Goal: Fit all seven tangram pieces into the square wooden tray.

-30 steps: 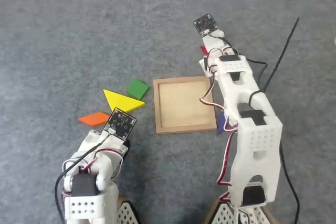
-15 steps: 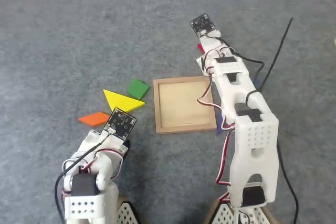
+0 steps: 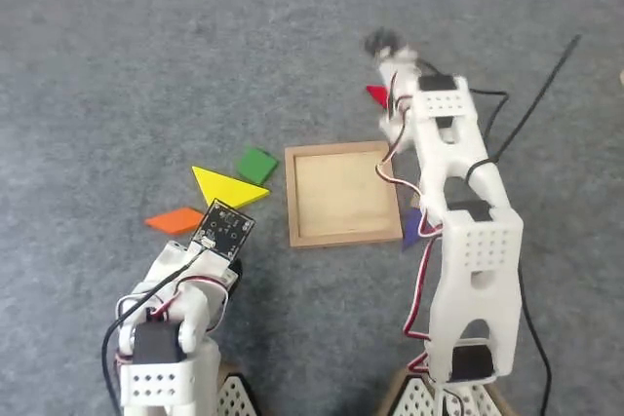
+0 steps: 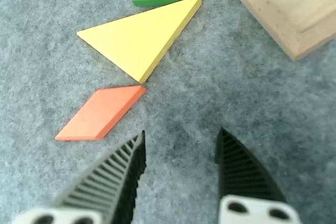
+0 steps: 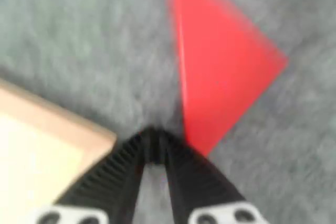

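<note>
**A:** Where's the red triangle (image 5: 220, 77)?

**B:** Flat on the carpet (image 3: 117, 75), just past the tray's (image 3: 343, 238) far right corner. The tray holds nothing yet.

**A:** How will it handle?

**B:** Probably light, stiff and thin, with smooth faces that could slip. Lying flat, it offers only its edges, so I'd pinch across two edges near a corner.

**A:** And the right gripper (image 5: 153, 139)?

**B:** Fingers pressed together on nothing, tip just beside the triangle's near corner.

**A:** The rest?

**B:** The yellow triangle (image 3: 226, 186), green square (image 3: 256, 165) and orange piece (image 3: 175, 220) lie left of the tray. A purple piece (image 3: 411, 226) peeks from under the right arm (image 3: 458, 192). The left gripper (image 4: 181, 134) hovers, spread, near the orange piece.
</note>
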